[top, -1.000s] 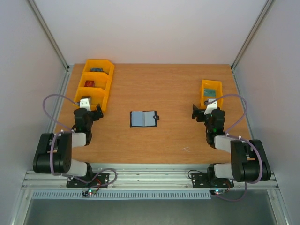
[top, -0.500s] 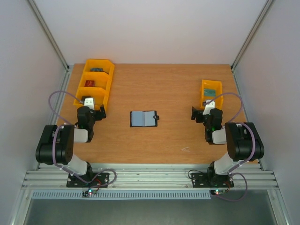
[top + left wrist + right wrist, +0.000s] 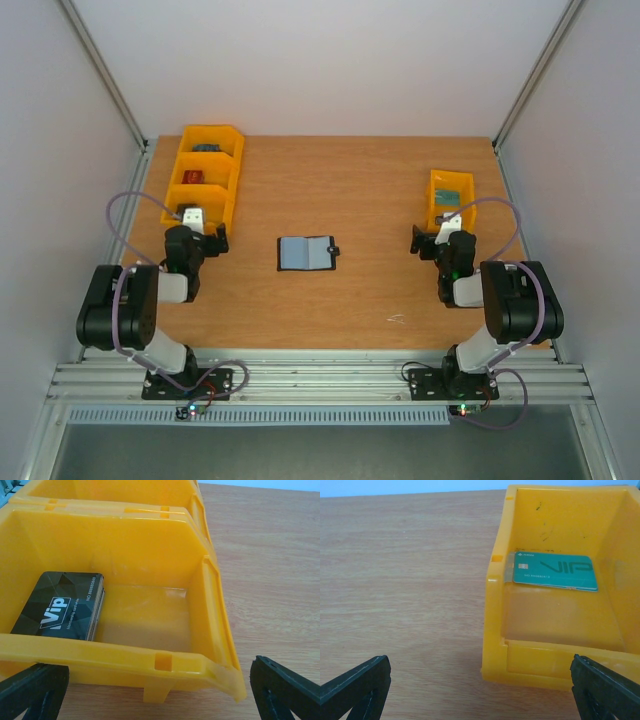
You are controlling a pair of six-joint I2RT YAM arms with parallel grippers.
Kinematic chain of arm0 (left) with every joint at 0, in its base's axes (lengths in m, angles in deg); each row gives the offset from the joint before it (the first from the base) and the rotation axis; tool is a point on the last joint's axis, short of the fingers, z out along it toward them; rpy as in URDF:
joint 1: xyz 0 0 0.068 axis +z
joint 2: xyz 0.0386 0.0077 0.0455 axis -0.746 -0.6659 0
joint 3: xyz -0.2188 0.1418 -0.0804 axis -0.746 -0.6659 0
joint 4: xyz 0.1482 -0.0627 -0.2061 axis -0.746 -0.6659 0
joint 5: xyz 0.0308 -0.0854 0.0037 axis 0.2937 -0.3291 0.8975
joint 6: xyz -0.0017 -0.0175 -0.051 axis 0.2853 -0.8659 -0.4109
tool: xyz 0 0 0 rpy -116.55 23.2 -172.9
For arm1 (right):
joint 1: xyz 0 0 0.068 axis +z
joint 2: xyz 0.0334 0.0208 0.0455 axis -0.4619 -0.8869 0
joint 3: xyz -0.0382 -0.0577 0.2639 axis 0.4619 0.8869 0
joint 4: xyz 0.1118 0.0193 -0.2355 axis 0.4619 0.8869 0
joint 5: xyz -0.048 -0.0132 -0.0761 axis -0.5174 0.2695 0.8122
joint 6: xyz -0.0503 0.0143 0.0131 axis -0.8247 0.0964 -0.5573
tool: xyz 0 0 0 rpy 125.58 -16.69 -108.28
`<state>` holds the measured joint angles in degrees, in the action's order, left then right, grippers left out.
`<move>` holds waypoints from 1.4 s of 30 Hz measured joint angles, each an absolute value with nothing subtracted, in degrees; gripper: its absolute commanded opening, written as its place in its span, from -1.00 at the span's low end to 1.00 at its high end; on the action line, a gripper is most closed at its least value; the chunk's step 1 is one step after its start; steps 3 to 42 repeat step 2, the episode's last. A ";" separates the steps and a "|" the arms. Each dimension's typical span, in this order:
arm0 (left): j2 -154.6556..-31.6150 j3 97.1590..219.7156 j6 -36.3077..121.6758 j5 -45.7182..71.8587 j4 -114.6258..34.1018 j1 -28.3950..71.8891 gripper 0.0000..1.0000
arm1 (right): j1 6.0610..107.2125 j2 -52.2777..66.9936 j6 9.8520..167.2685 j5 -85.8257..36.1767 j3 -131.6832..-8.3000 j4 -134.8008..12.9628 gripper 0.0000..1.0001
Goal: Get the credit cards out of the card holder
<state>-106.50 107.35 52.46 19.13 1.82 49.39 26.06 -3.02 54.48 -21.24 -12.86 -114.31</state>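
Across the wooden surface [image 3: 370,190] the biggest things are a row of yellow bins [image 3: 232,190] along the far left edge and a single yellow bin [image 3: 434,195] at the far right. Between them, near the middle, the card holder [image 3: 306,253] lies unfolded and flat, pale blue panels up and snap tab pointing right. It is too small in the top view to tell whether any credit cards sit in its slots.

The left pincer [image 3: 195,228] hovers wide open and empty at the nearest bin of the row, which holds a stack of black cards [image 3: 60,605]. The right pincer [image 3: 445,235] is equally wide and empty before the single bin, where a green card [image 3: 555,571] lies.

Neither pincer is near the holder, so I judge the pulling-out is yet to be done, at least for whatever remains inside. Bare wood surrounds the holder on every side, giving free approach. The only close obstacles are the bin walls just ahead of each pincer.
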 measured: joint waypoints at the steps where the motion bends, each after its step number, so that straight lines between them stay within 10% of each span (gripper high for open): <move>1: -106.59 107.41 52.48 19.13 1.80 49.39 0.99 | 26.03 -3.02 54.50 -21.24 -12.88 -114.29 0.97; 42: -106.63 107.50 52.53 19.11 1.73 49.39 0.99 | 26.03 -3.02 54.52 -21.22 -12.88 -114.29 0.97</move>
